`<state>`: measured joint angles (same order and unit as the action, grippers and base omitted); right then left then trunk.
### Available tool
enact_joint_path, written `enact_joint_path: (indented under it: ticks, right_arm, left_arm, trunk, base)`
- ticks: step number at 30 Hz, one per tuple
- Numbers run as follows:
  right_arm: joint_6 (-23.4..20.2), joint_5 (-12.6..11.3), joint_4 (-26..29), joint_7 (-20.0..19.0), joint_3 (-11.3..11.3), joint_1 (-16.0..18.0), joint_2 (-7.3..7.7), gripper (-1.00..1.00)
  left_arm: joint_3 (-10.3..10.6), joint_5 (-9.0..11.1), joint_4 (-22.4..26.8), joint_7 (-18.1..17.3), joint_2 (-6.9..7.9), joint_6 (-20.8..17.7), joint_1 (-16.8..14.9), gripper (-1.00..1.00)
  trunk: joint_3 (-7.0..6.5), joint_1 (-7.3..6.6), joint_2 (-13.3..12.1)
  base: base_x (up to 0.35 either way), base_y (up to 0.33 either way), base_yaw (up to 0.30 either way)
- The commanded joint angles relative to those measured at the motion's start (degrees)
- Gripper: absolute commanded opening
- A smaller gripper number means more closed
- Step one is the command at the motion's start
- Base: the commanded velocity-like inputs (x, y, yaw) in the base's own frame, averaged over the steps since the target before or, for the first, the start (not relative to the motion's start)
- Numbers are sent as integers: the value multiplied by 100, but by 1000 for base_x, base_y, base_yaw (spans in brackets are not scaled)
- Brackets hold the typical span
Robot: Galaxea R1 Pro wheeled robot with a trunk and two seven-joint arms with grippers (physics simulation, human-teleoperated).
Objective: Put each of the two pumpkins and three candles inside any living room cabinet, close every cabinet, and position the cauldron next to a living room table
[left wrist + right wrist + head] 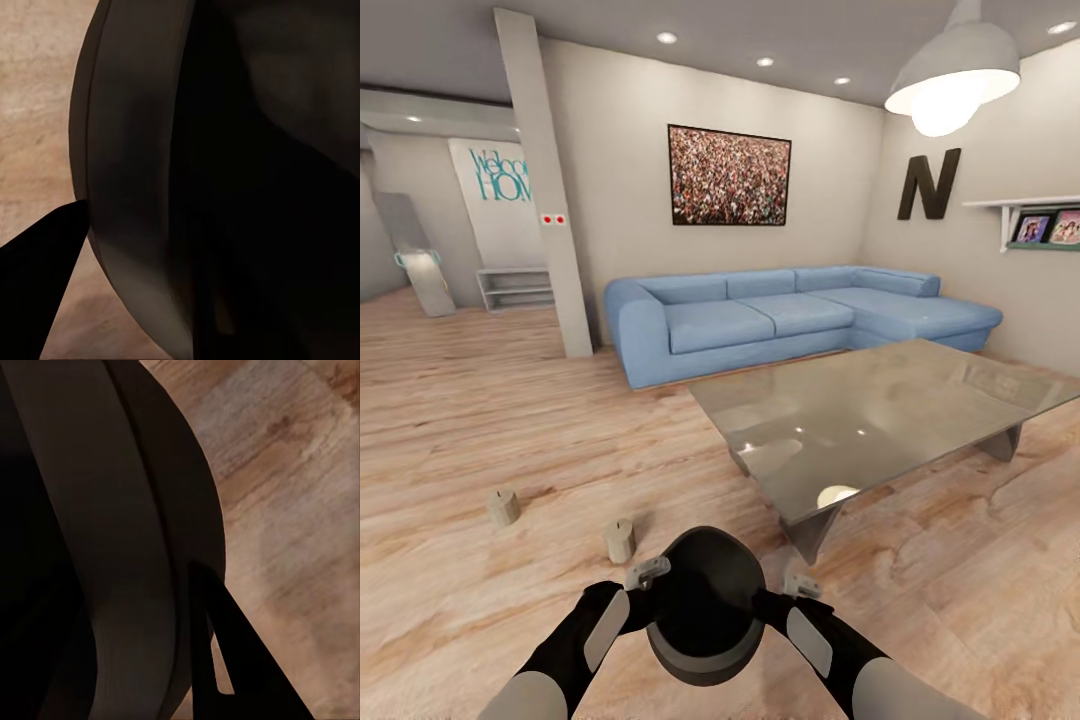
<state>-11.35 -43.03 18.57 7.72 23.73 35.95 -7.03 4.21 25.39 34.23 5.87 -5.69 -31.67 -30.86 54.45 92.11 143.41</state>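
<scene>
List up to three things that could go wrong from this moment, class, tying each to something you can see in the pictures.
1. The cauldron is held between two arms, the left end effector and right end effector at opposite rims; uneven motion could let it slip.
2. Two candles stand on the floor close ahead; the base could topple them.
3. The table corner is close; the cauldron might strike it.

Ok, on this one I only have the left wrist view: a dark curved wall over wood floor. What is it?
Observer: The cauldron. The head view shows the left gripper at one side of its rim.
Operator: And the other arm?
Observer: The right gripper is at the opposite side; I cannot tell if either is clamped.
Operator: Anything close by?
Observer: The table corner is just beyond it, and two candles stand on the floor toward the robot's left.
</scene>
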Motion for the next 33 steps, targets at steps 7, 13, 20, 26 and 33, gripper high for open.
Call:
enact_joint_path:
  ticks: [7,13,20,26,33]
  right_arm:
    - [-16,-110,253,-104,-71,9,9,-100]
    - [-16,-110,253,-104,-70,9,9,-100]
    - [-16,-110,253,-104,-70,9,9,-100]
    - [-16,-110,253,-104,-70,9,9,-100]
    - [-16,-110,253,-104,-70,9,9,-100]
  left_arm:
    - [9,10,18,52,168,-21,1,-100]
    - [9,10,18,48,171,-20,1,-100]
    - [9,10,21,48,166,-17,1,-100]
    - [9,10,19,52,165,-16,1,-100]
    - [9,10,22,55,165,-19,1,-100]
  trunk:
    - [161,16,13]
    - [294,31,22]
    - [449,49,31]
    - [494,54,34]
    - [491,54,34]
  base:
    - [0,0,0]
    - [0,0,0]
    - [0,0,0]
    - [0,0,0]
    - [34,6,-12]
